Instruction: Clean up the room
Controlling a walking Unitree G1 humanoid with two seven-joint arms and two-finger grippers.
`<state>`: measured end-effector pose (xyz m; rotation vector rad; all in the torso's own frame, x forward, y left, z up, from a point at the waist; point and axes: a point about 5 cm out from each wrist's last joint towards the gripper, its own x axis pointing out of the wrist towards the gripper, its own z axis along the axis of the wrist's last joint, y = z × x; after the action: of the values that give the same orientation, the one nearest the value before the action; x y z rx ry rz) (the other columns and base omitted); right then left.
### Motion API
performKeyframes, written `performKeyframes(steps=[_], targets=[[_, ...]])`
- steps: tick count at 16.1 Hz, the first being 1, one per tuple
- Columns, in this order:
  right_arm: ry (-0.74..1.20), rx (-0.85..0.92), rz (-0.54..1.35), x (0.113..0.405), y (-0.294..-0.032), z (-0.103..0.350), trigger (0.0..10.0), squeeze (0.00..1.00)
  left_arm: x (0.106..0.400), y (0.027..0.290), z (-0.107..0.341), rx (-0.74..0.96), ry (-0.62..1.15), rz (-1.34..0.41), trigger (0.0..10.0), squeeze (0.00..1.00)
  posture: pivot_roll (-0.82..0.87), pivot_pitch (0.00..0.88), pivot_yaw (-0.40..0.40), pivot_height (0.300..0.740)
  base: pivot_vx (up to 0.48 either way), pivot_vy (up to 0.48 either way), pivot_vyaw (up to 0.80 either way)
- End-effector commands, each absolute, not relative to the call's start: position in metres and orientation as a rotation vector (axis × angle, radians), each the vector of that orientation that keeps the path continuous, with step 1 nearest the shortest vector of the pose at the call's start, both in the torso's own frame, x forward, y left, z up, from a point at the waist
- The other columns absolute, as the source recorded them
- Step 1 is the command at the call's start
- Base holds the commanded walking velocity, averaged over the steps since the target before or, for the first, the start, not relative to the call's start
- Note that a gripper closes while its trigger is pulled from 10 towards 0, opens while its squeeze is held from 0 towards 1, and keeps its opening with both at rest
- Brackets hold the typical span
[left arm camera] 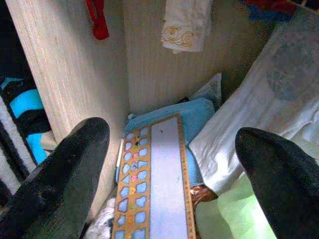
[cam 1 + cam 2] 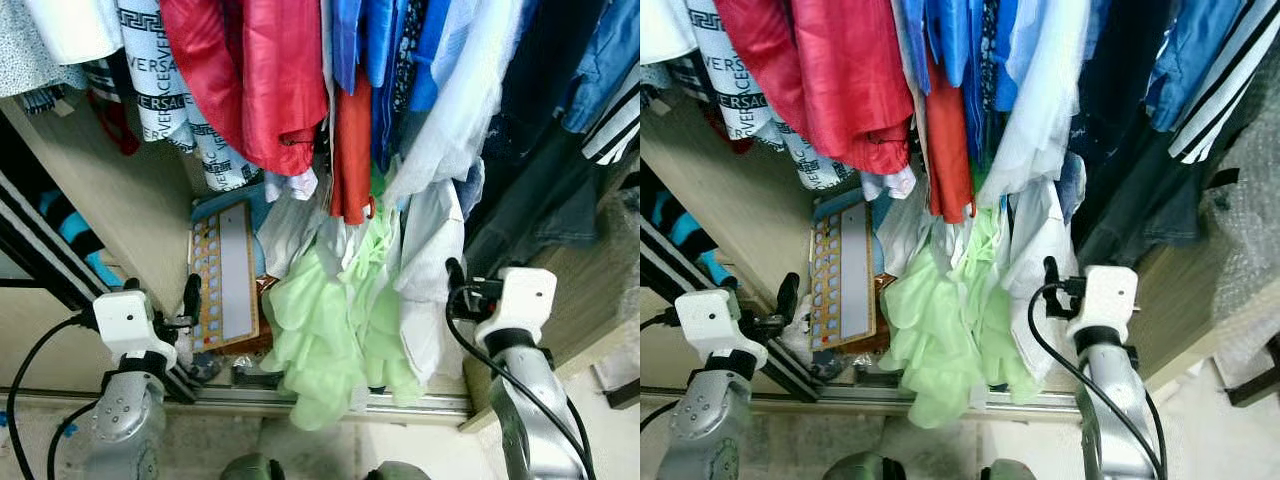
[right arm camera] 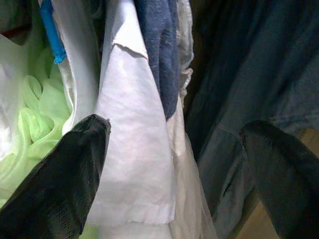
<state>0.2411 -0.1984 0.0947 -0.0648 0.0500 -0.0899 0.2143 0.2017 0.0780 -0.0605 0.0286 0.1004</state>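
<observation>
The left tool [image 1: 172, 174] hung wide apart, empty, aimed at a long board [image 2: 224, 272] propped against the wooden closet wall [image 2: 130, 210]. The right tool [image 3: 177, 169] was also spread wide, holding nothing, facing a white garment [image 3: 132, 149] hanging beside a pale green dress [image 2: 320, 330] and dark blue denim

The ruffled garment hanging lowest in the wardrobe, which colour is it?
Pale green; the ruffled garment shows best in the left eye view.
</observation>
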Motion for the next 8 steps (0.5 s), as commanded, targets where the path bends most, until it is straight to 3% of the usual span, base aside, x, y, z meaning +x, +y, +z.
performKeyframes(steps=[1,4,8], targets=[[0.053,-0.083,-0.065,0.2451,-0.1977,0.0951,10.0,0.0,0.215,0.2022,0.0783,-0.051,0.02,0.12,10.0,0.0,-0.08,0.0,-0.01,0.74,0.0,0.0,0.0],[0.056,-0.117,-0.03,0.2503,-0.1987,0.0976,10.0,0.0,0.2103,0.2012,0.0766,-0.077,0.009,0.176,10.0,0.0,-0.06,0.0,-0.056,0.74,0.0,0.0,0.0],[0.053,-0.117,-0.048,0.2485,-0.2011,0.0991,10.0,0.0,0.2088,0.2002,0.076,-0.065,0.011,0.158,10.0,0.0,-0.08,0.0,-0.03,0.74,0.0,0.0,0.0]])
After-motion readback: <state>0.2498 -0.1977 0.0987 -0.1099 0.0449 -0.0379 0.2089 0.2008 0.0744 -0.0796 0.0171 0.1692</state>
